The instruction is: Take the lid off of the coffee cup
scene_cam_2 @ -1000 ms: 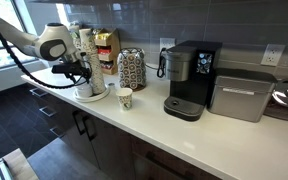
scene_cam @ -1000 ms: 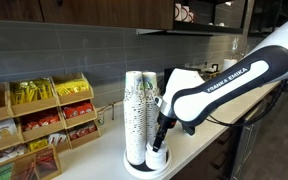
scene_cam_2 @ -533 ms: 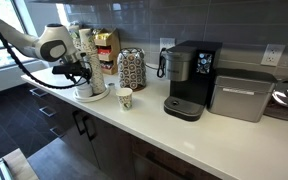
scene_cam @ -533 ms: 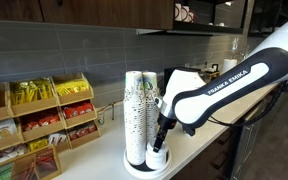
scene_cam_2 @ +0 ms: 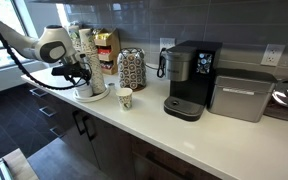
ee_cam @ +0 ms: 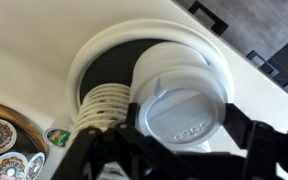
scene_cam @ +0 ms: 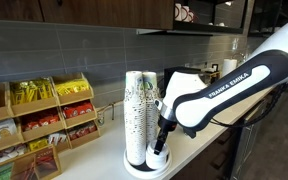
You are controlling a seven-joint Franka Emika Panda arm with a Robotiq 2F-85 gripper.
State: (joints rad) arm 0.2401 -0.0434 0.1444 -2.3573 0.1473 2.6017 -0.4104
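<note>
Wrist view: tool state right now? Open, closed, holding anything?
Tool: cannot be told. It straddles the white lid, but whether it is clamped on it does not show.

You're in an office coffee nook.
Coffee maker (scene_cam_2: 189,80), cup stacks (scene_cam: 137,115) and snack rack (scene_cam: 44,115) line your counter (scene_cam_2: 214,135).
</note>
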